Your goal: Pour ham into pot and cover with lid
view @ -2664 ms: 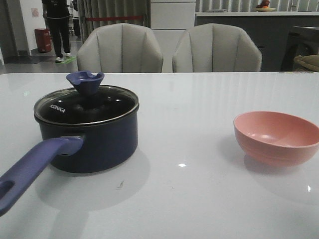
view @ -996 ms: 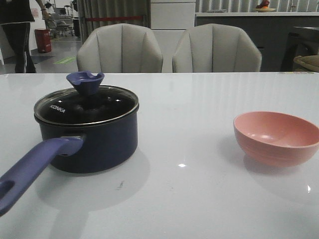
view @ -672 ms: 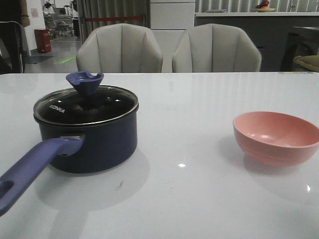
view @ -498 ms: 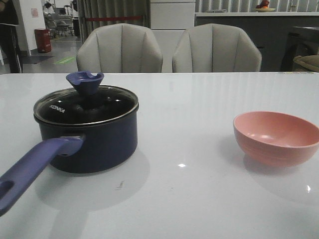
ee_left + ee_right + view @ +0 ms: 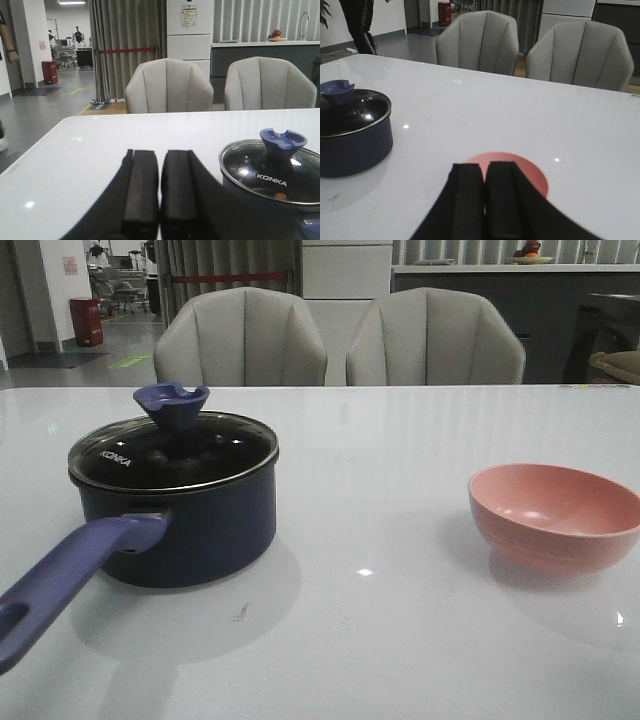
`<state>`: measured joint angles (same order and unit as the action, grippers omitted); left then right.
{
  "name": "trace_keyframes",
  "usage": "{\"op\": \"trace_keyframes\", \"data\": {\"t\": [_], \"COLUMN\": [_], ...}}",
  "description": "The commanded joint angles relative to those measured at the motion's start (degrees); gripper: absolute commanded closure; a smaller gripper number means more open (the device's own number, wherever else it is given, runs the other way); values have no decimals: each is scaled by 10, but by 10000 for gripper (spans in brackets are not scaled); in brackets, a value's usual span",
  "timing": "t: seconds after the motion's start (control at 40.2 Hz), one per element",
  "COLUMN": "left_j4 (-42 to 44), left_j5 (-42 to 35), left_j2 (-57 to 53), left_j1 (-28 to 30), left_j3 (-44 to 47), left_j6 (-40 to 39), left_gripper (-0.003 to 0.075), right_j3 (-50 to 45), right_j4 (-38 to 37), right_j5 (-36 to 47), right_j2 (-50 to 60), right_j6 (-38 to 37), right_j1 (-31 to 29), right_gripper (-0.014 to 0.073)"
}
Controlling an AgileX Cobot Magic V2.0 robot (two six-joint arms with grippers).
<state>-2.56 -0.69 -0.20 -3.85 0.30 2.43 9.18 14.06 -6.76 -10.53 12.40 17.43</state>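
The navy pot (image 5: 180, 525) stands at the table's left with its long purple handle (image 5: 65, 580) toward the front. The glass KONKA lid (image 5: 175, 452) sits on it, blue knob (image 5: 172, 405) up; it also shows in the left wrist view (image 5: 272, 172) and the right wrist view (image 5: 350, 112). One small orange slice shows through the glass (image 5: 281, 196); the rest of the ham is hidden. The pink bowl (image 5: 555, 515) stands at the right, empty as far as shows. My left gripper (image 5: 160, 157) is shut and empty beside the pot. My right gripper (image 5: 485, 172) is shut and empty before the bowl (image 5: 532, 172).
Two grey chairs (image 5: 240, 340) (image 5: 435, 340) stand behind the table's far edge. A counter (image 5: 500, 270) and a red bin (image 5: 88, 320) are in the room behind. Neither arm shows in the front view.
A person in the background at the far left has walked out of the front view. Pot, lid and bowl have not moved.
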Motion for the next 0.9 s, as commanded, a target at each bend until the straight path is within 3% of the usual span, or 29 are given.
{"op": "trace_keyframes", "data": {"t": [0.0,0.398,0.498,0.747,0.871], "left_j4": [-5,-5,-5,-5,-5], "left_j5": [-49,-49,-49,-49,-49], "left_j2": [-11,-11,-11,-11,-11], "left_j1": [1,1,1,1,1], "left_j3": [12,12,12,12,12], "left_j6": [-7,-7,-7,-7,-7], "left_gripper": [607,607,607,607,607], "right_j3": [15,15,13,-20,-57], "right_j4": [0,0,-30,-129,-137], "right_j5": [44,44,44,52,53], "right_j2": [-5,-5,-3,39,87], "right_j6": [4,5,13,-88,-118], "right_j1": [1,1,-5,-87,-123], "right_gripper": [447,447,447,447,447]}}
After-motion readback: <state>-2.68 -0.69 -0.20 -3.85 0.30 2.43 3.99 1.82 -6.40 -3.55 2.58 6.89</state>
